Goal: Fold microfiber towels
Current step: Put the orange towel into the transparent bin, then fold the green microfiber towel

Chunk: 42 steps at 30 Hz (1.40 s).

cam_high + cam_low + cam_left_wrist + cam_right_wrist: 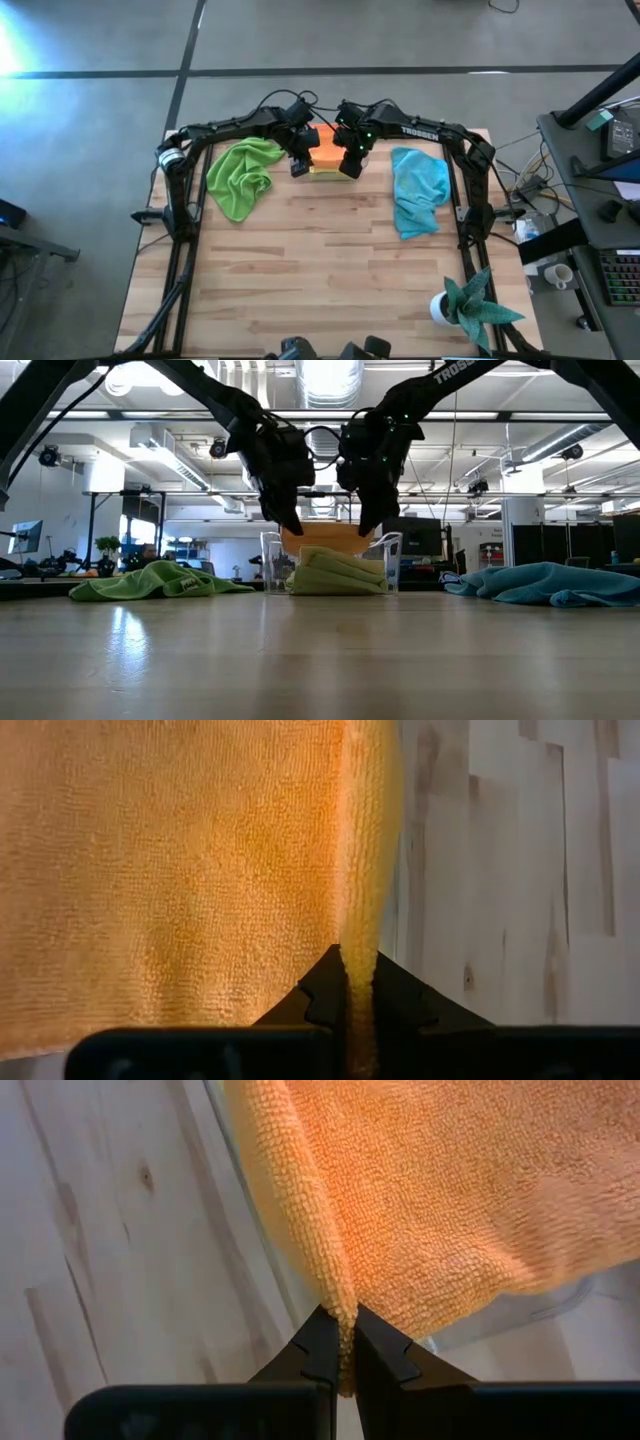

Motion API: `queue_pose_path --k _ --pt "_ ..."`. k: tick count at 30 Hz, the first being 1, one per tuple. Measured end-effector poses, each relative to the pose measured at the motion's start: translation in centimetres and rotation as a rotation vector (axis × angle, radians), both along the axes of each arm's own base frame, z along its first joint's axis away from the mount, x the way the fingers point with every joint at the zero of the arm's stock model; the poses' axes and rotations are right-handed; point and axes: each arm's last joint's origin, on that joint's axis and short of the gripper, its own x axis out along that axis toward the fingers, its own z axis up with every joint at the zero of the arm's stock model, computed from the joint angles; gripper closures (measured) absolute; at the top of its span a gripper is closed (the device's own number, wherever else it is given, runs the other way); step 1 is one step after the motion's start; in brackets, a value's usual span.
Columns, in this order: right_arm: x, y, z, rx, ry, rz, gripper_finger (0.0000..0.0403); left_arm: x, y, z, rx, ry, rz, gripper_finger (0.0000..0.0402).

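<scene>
1. Four towels show on your table. Farthest left lies the green towel (pixel 243 177), crumpled and unfolded, well clear of both arms; it looks like work not yet begun.

2. Your left gripper (pixel 299 166) hangs at the far middle of the table, just right of that towel. Its fingers (pixel 318 992) are pinched on one edge of the orange towel (pixel 327 148), and the wrist view shows the cloth running straight into the closed tips.

3. Between the grippers, the orange towel is stretched flat and hangs above a clear bin (pixel 388 561). In the low view a folded yellow-green towel (pixel 336 573) already lies inside the bin. Two pinches, one on each side, keep the fold from slumping open, which is probably why both arms carry it. I judge you are lowering it onto the stack.

4. Your right gripper (pixel 351 166) mirrors the left, closed on the opposite edge. Its fingers (pixel 322 1342) clamp a doubled hem, with the bin's clear wall visible beneath. Keep both tips level, or the fold may skew against the rim.

5. Farthest right lies the blue towel (pixel 416 190), loosely bunched and unfolded.
</scene>
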Motion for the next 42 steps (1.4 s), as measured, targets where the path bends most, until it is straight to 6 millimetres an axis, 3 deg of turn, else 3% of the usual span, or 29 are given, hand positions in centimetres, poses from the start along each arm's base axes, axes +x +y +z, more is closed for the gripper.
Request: queue_pose_path --k 16,23,34,42 --pt "0.0 0.2 -0.1 0.022 0.007 -0.008 0.0390 0.2 0.1 -0.1 0.003 -0.015 0.044 0.0388" --pt "0.0 0.5 -0.2 0.018 0.019 0.018 0.0389 0.1 0.1 -0.2 0.005 -0.002 0.047 0.0348" --pt "0.0 0.5 0.2 0.009 -0.003 0.018 0.0291 0.2 0.2 0.6 0.023 -0.021 0.052 0.0276" --pt "-1.3 1.3 4.0 -0.037 -0.091 0.019 0.0260 -0.7 -0.3 4.2 0.094 -0.073 0.070 0.0272"
